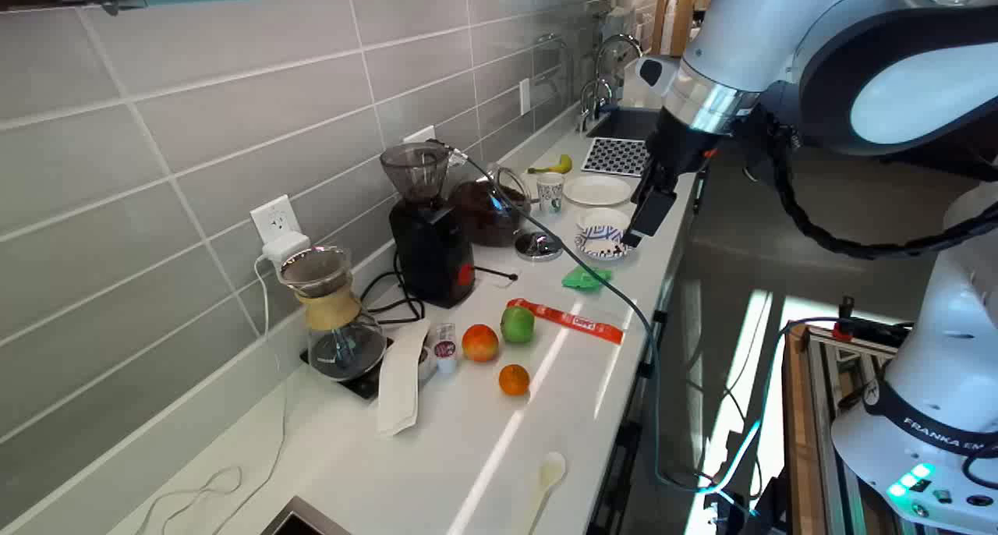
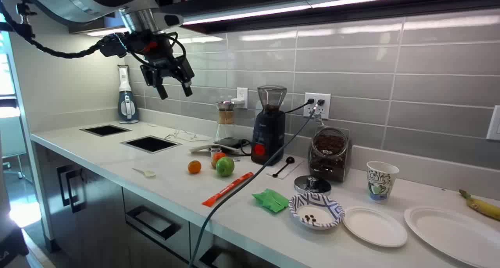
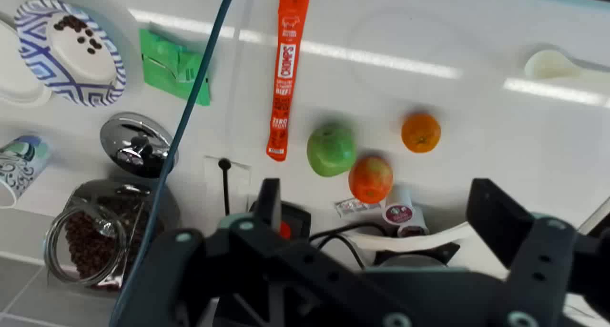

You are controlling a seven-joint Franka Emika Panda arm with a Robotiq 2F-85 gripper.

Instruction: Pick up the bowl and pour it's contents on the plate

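The round blue-and-white patterned paper bowl looks smooth; the small rounded white paper plate, matt; the long white surface, smooth and glossy; the round silver metal lid, mirror-bright; the black angular fingers, matt.

In an exterior view you look down the worktop lengthwise toward the sink, spoon in the foreground; in an exterior view you face the tile wall obliquely, large plate near. Wrist view: you look down, tool close at the lower edge. All three share the bowl and green apple.
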